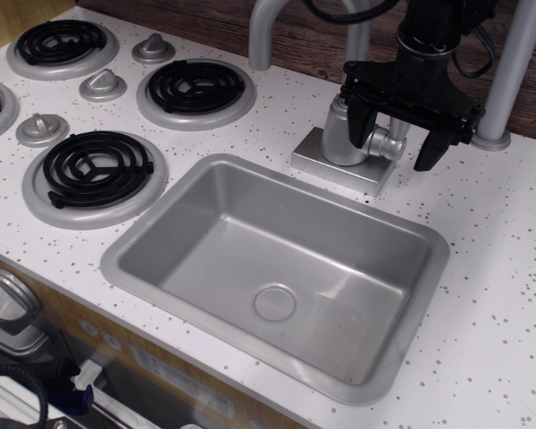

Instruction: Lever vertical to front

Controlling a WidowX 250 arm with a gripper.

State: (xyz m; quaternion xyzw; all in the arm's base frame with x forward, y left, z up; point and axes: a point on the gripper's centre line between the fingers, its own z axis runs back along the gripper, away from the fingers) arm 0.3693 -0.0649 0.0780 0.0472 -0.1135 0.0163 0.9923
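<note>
The white speckled bench (509,268) carries a grey sink (277,268) and black coil burners (96,168) with grey knobs (102,85) to its left. Behind the sink stands the faucet body (344,134) on a square base. The black tool (395,134) hangs over it, fingers spread wide, gripping nothing. The lever (389,143) shows between the fingers, its rod rising from behind the round pivot stub.

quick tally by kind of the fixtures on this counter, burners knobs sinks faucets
stove burners with black coils: 4, e.g., one cut off at the left edge
grey cone-shaped knobs: 4, e.g.
sink: 1
faucet body: 1
total: 10
</note>
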